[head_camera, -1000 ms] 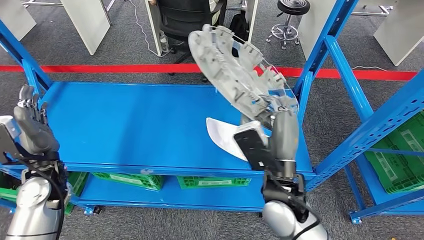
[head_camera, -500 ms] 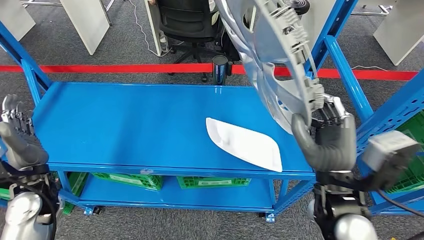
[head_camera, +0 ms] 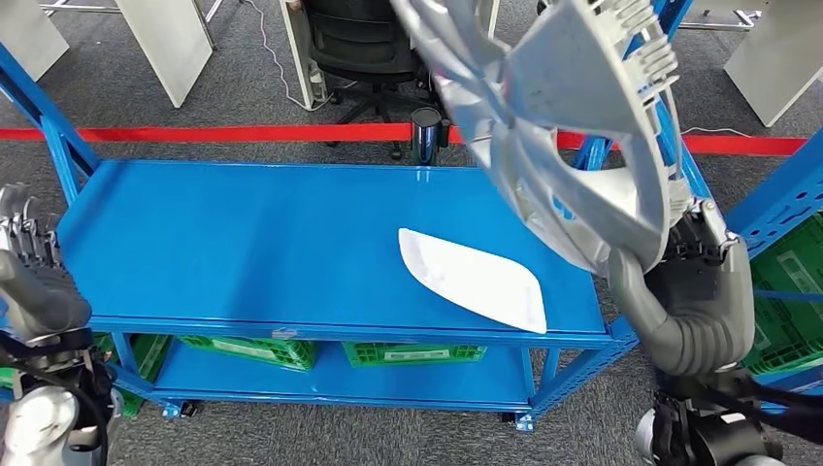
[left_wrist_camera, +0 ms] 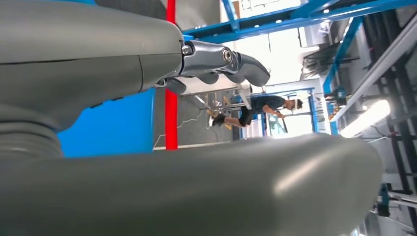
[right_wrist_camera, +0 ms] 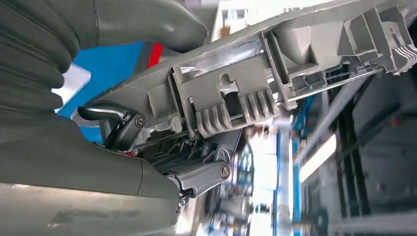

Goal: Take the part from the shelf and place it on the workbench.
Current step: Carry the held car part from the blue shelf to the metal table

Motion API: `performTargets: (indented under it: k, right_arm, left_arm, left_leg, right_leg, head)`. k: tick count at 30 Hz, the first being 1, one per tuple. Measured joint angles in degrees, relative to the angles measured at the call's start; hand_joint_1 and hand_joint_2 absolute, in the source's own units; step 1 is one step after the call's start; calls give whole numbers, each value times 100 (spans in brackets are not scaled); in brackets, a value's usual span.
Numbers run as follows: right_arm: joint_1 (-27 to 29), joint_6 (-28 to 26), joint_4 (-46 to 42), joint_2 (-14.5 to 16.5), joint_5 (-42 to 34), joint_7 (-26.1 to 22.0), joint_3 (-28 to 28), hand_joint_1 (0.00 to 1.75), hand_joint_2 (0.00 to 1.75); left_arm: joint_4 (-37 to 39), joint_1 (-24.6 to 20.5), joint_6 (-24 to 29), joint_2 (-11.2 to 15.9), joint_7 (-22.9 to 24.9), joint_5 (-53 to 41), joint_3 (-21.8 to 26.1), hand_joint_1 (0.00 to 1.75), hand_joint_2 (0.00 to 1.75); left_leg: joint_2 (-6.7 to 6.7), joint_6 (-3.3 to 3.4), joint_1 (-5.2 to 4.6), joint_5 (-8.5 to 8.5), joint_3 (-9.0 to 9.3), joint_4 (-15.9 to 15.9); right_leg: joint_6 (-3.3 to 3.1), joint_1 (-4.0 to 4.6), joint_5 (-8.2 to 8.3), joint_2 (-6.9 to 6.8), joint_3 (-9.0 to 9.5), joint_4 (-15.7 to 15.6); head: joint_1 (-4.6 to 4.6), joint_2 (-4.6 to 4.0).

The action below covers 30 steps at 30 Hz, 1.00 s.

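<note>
1. Right hand (head_camera: 694,291) gripped the large round silver-grey ribbed plastic part (head_camera: 563,126) by its rim, lifted tilted over the shelf's right end
2. Left hand (head_camera: 34,282) held nothing, fingers loosely apart, at the shelf's left edge
3. Glossy blue metal shelf (head_camera: 243,243) carried a shallow white plastic piece
4. Grey carpet with red floor tape (head_camera: 194,133), black office chair (head_camera: 354,44) behind

Place: industrial workshop / test lab | evidence: blue steel shelving racks (head_camera: 679,146) w/ perforated uprights | green plastic crates (head_camera: 252,348) on lower tier | red floor tape (head_camera: 194,133) on grey carpet | office chair (head_camera: 354,44) + white partitions behind | ceiling strip lights (left_wrist_camera: 366,118).
</note>
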Motion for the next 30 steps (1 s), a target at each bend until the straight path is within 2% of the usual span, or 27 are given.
performTargets:
  k: [13,19,25,30]
  right_arm:
    - [691,163,-271,-27,-88,-492,3,175,175]
    - [1154,-154,-342,-12,728,-531,4,175,175]
    - [1509,-760,-407,40,1779,-248,12,175,175]
    - [1735,-1235,-425,78,2180,-114,16,175,175]
  left_arm:
    - [-427,311,161,-167,-162,-468,-361,0,0]
    - [-670,405,402,-278,-85,-1139,-895,0,0]
    - [-891,490,609,-310,-8,-1251,-1297,0,0]
    - [-1105,593,749,-308,0,-1265,-1499,0,0]
  left_leg:
    - [0,10,-4,-7,0,-1]
    - [0,21,-9,-14,-1,-1]
    - [0,39,-23,-30,-2,1]
    - [-1,60,-43,-40,-1,6]
  right_leg:
    - [5,-3,-4,-2,1,0]
    - [13,-8,-10,-2,1,0]
    - [52,-25,-22,-1,5,-1]
    - [77,-47,-30,-1,8,6]
  head:
    - [3,0]
    - [5,0]
    - [0,0]
    - [-5,0]
